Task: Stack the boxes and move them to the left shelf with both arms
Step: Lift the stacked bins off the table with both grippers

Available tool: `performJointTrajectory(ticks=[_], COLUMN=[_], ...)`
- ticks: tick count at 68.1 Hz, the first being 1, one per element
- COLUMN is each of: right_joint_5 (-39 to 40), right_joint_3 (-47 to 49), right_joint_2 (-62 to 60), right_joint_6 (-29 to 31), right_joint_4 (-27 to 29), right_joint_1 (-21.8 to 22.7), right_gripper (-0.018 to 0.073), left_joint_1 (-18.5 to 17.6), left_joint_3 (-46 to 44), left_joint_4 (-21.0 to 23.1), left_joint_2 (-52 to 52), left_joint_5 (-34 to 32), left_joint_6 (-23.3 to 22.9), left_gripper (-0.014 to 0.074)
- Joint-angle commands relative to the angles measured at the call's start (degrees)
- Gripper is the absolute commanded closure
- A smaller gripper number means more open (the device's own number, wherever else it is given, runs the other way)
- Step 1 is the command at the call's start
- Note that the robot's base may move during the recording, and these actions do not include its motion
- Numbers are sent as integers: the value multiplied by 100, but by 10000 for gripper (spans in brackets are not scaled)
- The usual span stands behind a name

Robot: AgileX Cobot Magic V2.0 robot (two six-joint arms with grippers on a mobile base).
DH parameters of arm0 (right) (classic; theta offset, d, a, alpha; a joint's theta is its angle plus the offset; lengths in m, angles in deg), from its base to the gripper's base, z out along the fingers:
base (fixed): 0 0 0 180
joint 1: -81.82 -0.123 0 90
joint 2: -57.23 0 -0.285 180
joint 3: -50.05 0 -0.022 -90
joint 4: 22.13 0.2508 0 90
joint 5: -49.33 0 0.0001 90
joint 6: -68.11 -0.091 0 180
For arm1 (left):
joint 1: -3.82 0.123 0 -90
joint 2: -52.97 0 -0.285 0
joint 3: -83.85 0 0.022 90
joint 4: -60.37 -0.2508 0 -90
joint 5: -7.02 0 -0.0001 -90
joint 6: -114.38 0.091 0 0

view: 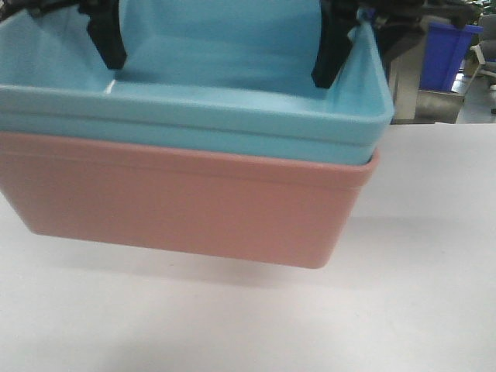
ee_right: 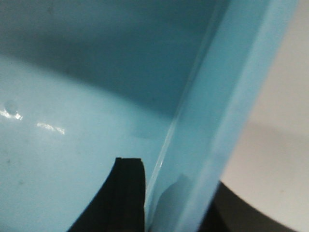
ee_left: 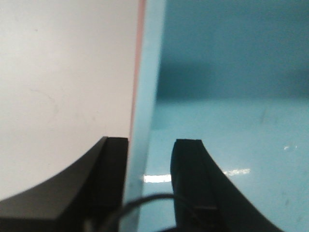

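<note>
Exterior front-facing: light blue plastic bin (view: 232, 116) nested in salmon pink bin (view: 194, 201), left ends cropped; left gripper (ee_left: 152, 145), right gripper (ee_right: 178, 193) clamp blue walls; dark blue bin (view: 446, 50) upper right.

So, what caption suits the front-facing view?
Light blue bin nested in a salmon pink bin, black jaws clamping both end walls, white table beneath.
</note>
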Motion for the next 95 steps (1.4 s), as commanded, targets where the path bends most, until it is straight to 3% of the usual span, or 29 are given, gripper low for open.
performJointTrajectory(ticks=[1,12,27,39,58,95], right_joint_5=[730,442,453,498,542,552], right_joint_3=[216,216,216,216,216,223], right_joint_2=[-562,-797,-691,-462,-256,-197], right_joint_6=[143,-428,-1785,-2784,-3555,-3717], right_joint_4=[-22,-481,-1892,-2771,-3426,-3489], right_joint_1=[-122,-511,-1161,-1659,-2238,-2260], right_gripper=[503,503,503,503,503,503], left_joint_1=[-403,-788,-1044,-1164,-1175,-1175], left_joint_3=[-208,-208,-208,-208,-208,-197], left_joint_4=[114,105,-240,-281,-239,-229], left_joint_2=[-586,-808,-808,-808,-808,-230], left_joint_5=[-164,-87,-62,-62,-224,-506], left_joint_6=[259,234,-252,-344,-445,-454], left_gripper=[606,607,607,607,607,607])
